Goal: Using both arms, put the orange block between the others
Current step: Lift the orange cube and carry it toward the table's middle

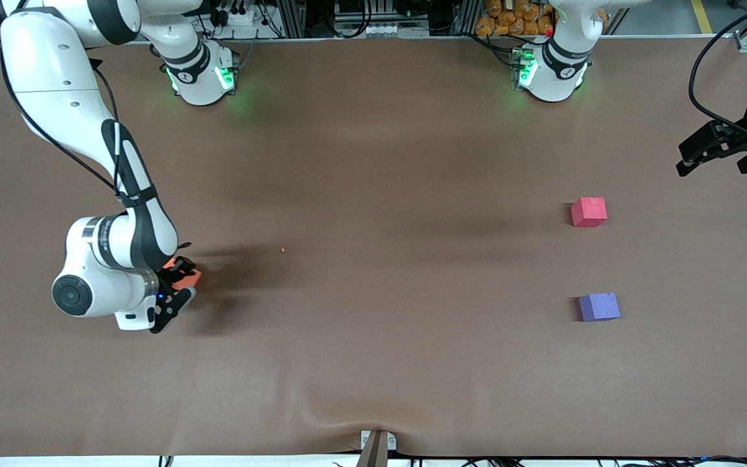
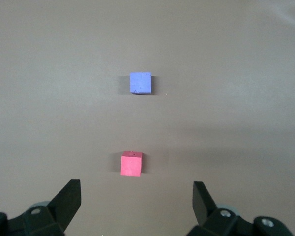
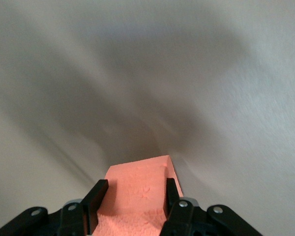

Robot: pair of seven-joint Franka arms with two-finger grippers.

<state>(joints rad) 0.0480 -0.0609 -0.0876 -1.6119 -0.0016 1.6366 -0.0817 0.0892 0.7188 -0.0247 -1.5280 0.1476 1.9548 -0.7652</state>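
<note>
Distance decides it: right gripper (image 1: 176,285) clamps the orange block (image 1: 187,278), well apart from the red-pink cube (image 1: 589,212) and purple-blue cube (image 1: 599,307) waiting under the wide-open left gripper (image 1: 714,155).

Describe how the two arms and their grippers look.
Both arms are glossy white with rounded joints and black bands, and their bases glow green. A black cable runs along the right arm. The right gripper and left gripper are black with two flat fingers each.
</note>
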